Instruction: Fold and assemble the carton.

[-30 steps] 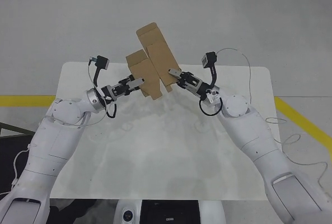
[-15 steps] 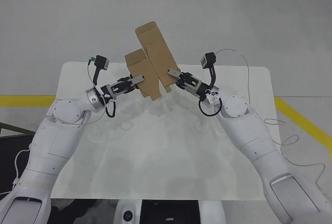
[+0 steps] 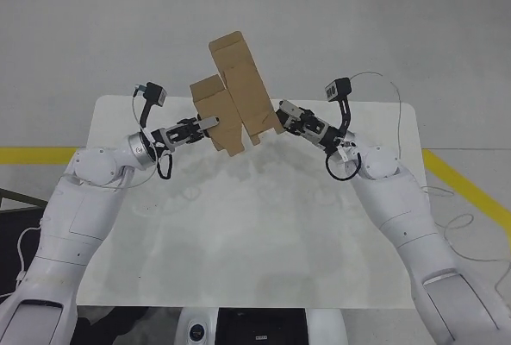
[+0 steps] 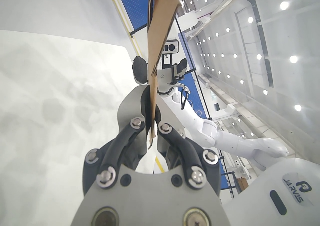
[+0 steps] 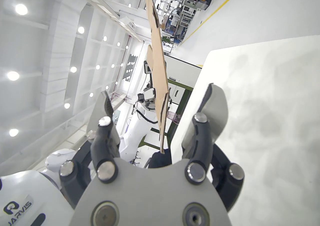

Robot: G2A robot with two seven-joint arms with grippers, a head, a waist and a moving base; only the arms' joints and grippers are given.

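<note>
A flat brown carton is held flat above the far side of the white table, with its flaps fanned upward. My left gripper is shut on its lower left corner; in the left wrist view the carton rises edge-on from between the closed fingers of the gripper. My right gripper is at the carton's right edge. In the right wrist view this gripper is open wide, and the carton's edge stands in the gap, touching neither finger.
The table's far edge lies just under the carton. Yellow floor lines run past both sides of the table. Bare tabletop lies between the arms and the near edge.
The right arm has drawn back to the right, and its gripper has slid from over the carton's lower right part to its right edge. The left gripper has closed on the carton; the carton tilted slightly.
</note>
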